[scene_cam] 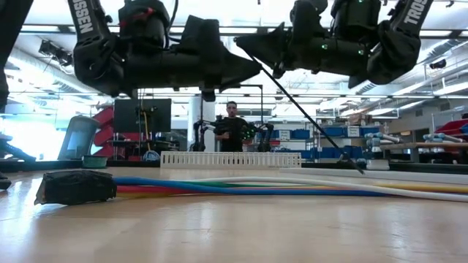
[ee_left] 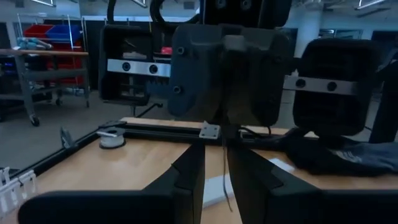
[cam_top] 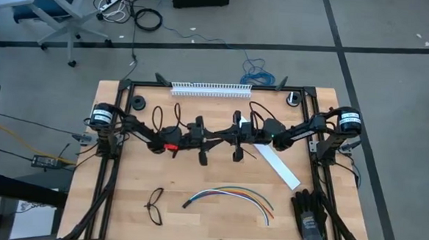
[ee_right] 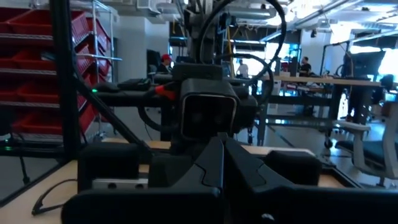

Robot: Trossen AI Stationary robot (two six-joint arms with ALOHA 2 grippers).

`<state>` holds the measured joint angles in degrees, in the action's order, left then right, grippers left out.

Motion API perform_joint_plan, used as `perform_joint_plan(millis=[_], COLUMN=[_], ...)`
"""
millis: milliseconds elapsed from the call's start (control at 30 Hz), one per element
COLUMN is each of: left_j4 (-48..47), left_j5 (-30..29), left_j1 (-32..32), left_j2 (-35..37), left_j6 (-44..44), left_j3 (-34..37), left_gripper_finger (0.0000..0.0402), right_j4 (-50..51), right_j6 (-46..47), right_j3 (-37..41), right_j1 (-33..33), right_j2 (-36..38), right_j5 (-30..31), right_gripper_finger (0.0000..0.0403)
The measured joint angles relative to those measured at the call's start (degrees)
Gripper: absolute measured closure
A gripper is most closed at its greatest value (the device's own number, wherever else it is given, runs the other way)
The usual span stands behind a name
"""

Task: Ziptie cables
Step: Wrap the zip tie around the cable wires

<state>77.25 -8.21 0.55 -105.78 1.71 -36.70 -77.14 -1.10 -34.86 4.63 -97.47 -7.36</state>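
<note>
The cables (cam_top: 232, 195) lie in a loose curved bundle on the table's near half, with the dark end (scene_cam: 76, 187) toward the left. Both grippers meet nose to nose above the table's middle. My right gripper (cam_top: 226, 139) (ee_right: 219, 152) is shut on the ziptie (scene_cam: 307, 117), a thin dark strip slanting down to the table. My left gripper (cam_top: 216, 140) (ee_left: 214, 155) faces it with a narrow gap between its fingers. In the left wrist view the ziptie (ee_left: 227, 186) runs down through that gap. My right gripper pinches the ziptie's upper end (scene_cam: 248, 55) between its two shut fingertips, which come nearly level from the table's right. The strip hangs slanted below them, its lower end (scene_cam: 360, 170) resting on the table. My left gripper: I cannot tell whether its fingers touch the strip.
Black thin-framed glasses (cam_top: 155, 205) lie near left. A wide flat white strip (cam_top: 279, 167) lies right of centre, and a black glove (cam_top: 309, 215) sits at the near right corner. A white toothed rail (cam_top: 209, 89) lines the far edge. A person (scene_cam: 232, 124) stands beyond the table.
</note>
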Motion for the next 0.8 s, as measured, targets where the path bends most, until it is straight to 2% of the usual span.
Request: perform_joint_plan(millis=[367, 600, 800], left_j4=[0.1, -0.5, -2.0], left_j5=[0.5, 0.5, 0.5], left_j1=[0.3, 0.3, 0.3], left_j2=[0.0, 0.0, 0.1], left_j6=[-0.1, -0.1, 0.0], left_j3=[-1.8, -1.9, -1.9], left_gripper_finger=[0.0328, 0.0389, 0.0395], right_j4=[0.0, 0.2, 0.5], right_j6=[0.0, 0.1, 0.1], right_j3=[-0.4, -0.4, -0.4], right_j1=[0.5, 0.5, 0.5], right_j2=[0.0, 0.0, 0.0], right_j5=[0.0, 0.0, 0.0], right_gripper_finger=[0.0403, 0.0403, 0.0403])
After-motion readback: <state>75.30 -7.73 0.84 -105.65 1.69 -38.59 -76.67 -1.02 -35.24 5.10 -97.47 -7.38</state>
